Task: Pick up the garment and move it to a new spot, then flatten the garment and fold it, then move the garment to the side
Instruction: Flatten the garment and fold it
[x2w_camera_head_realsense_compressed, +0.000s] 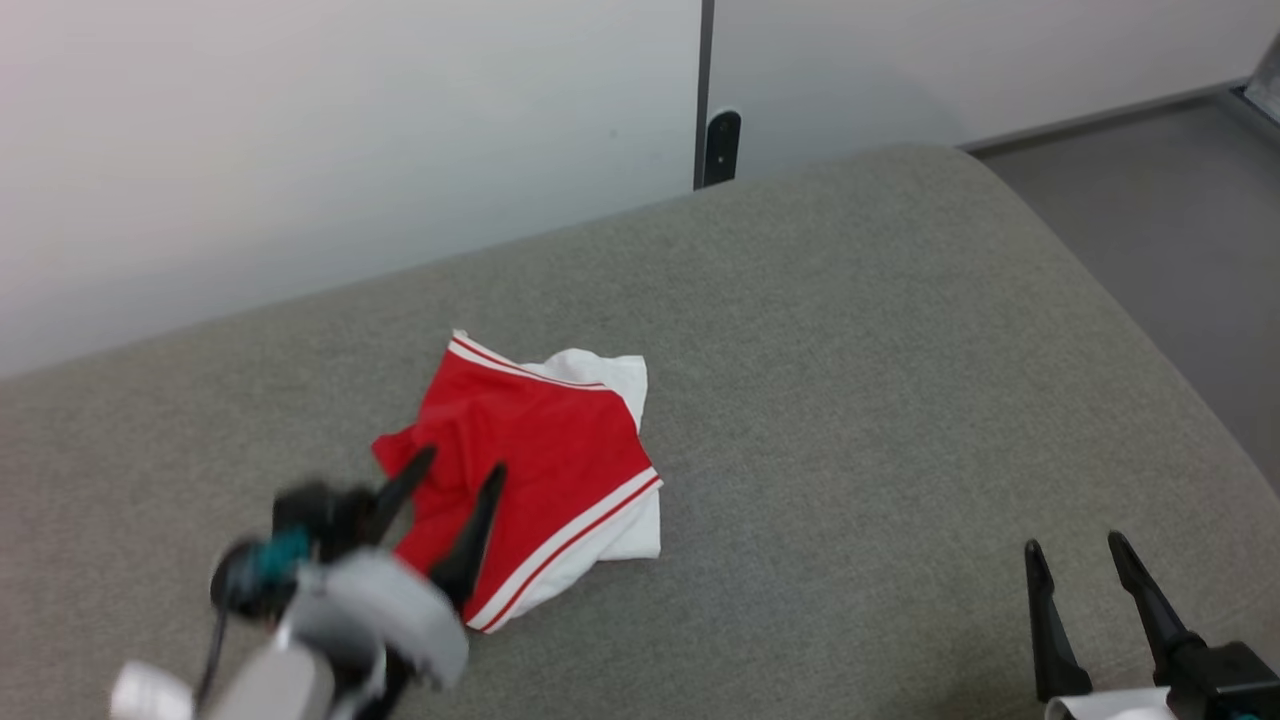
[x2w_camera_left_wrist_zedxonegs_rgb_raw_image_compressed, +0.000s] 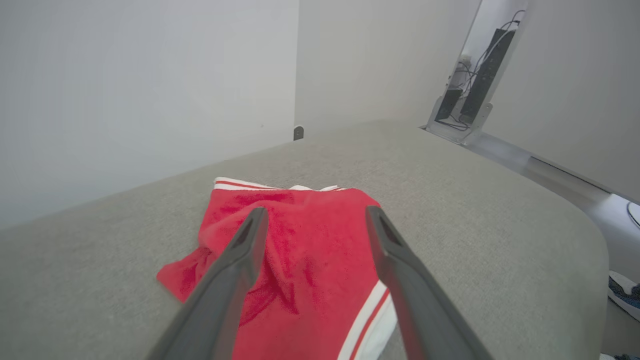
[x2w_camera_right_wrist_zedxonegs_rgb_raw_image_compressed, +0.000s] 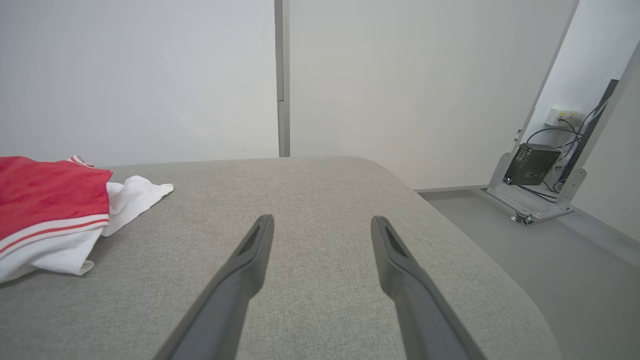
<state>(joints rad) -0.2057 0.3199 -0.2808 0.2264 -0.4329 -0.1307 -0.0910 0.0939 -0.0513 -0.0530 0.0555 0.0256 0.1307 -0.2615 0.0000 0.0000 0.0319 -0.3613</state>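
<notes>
The garment (x2w_camera_head_realsense_compressed: 550, 450) lies at the centre left of the head view, on a grey surface (x2w_camera_head_realsense_compressed: 850, 350). The surface is covered in woven, slightly flecked fabric and has a broad rounded corner at the upper right of the frame.

The garment is soft red cloth, bunched into a rough, creased diamond shape. A band of red-and-white striped trim runs along its lower right edge, and a second band along its upper edge. White fabric shows beneath and beyond the red panel on the right side.

In the left wrist view the garment (x2w_camera_left_wrist_zedxonegs_rgb_raw_image_compressed: 310, 260) has a terry-like nap with shallow folds. In the right wrist view the garment (x2w_camera_right_wrist_zedxonegs_rgb_raw_image_compressed: 45, 200) sits at the left edge of the frame, with a white flap spilling onto the surface (x2w_camera_right_wrist_zedxonegs_rgb_raw_image_compressed: 310, 190).

The left hand (x2w_camera_head_realsense_compressed: 463, 462) is at the lower left of the head view, over the garment's lower left part. Its two dark tapered fingers are spread and hold nothing. They are clear above the cloth, not touching it.

The right hand (x2w_camera_head_realsense_compressed: 1073, 543) is at the lower right, well apart from the garment. It is released, with its fingers parted above bare surface.

A smooth pale wall (x2w_camera_head_realsense_compressed: 300, 150) stands behind the surface.
</notes>
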